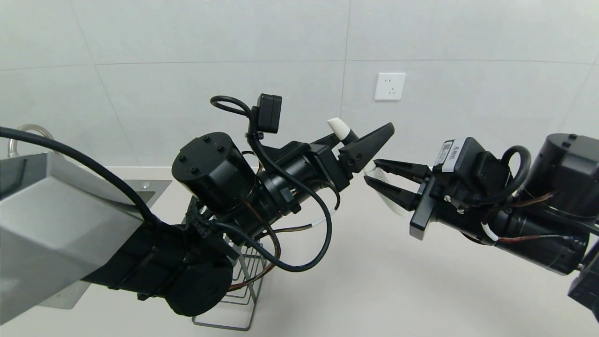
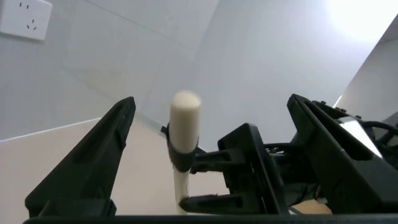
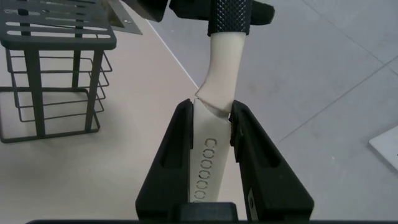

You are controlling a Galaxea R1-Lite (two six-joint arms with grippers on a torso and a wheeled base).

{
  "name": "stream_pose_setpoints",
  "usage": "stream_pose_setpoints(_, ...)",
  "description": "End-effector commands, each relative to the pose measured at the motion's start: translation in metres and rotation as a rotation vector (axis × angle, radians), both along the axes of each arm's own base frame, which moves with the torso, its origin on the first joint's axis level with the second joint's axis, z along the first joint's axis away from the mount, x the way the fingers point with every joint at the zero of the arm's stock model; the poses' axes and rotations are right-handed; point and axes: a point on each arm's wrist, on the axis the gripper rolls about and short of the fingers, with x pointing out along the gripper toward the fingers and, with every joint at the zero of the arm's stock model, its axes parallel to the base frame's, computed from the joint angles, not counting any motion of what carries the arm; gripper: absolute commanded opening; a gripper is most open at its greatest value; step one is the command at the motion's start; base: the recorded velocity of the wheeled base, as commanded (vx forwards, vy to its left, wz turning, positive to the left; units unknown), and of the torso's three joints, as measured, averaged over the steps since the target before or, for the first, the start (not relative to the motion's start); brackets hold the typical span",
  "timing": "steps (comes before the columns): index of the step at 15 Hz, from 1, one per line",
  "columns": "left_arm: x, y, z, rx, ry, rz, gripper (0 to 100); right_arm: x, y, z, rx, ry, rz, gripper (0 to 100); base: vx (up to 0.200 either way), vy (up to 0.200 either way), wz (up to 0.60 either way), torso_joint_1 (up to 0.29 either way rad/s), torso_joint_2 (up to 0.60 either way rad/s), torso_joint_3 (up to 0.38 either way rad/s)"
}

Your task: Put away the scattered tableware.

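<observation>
The cream-white slotted plastic utensil (image 3: 214, 118) looks smooth and matt. The dark grey wire rack (image 3: 62, 42) is matt-coated metal. The pale beige countertop (image 1: 383, 281) is smooth, with faint sheen.

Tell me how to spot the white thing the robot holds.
Look above the counter, where the two black grippers meet. The right gripper pinches a cream utensil, its rounded handle inside the open left gripper. Only it is pale, with a row of small holes.
</observation>
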Motion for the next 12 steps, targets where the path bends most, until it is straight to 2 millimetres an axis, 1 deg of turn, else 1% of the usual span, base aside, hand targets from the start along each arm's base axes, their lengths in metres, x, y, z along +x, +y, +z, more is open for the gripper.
stream_pose_setpoints(1,0.003,-0.003,-0.002,0.001,-0.003,0.001,100,0.001,0.001,0.002,0.004,-0.007,0.001,0,0.0,0.0,0.0,0.0,0.0,0.0)
stream_pose_setpoints(3,0.004,-0.004,0.003,-0.022,-0.026,0.001,100,0.002,0.002,0.004,0.009,-0.014,0.002,0,0.0,0.0,0.0,0.0,0.0,0.0)
stream_pose_setpoints(5,0.005,-0.006,0.003,-0.027,-0.031,0.0,100,0.003,0.002,0.005,0.011,-0.017,0.002,0,0.0,0.0,0.0,0.0,0.0,0.0)
stream_pose_setpoints(6,0.008,-0.008,0.002,-0.034,-0.041,0.002,0,0.003,0.003,0.007,0.015,-0.022,0.004,0,0.0,0.0,0.0,0.0,0.0,0.0)
stream_pose_setpoints(10,0.01,-0.009,0.005,-0.057,-0.063,0.004,0,0.011,0.01,0.017,0.037,-0.055,0.007,0,0.0,0.0,0.0,0.0,0.0,0.0)
stream_pose_setpoints(12,0.01,-0.007,0.007,-0.074,-0.081,0.009,0,0.014,0.012,0.017,0.041,-0.055,0.01,0,0.0,0.0,0.0,0.0,0.0,0.0)
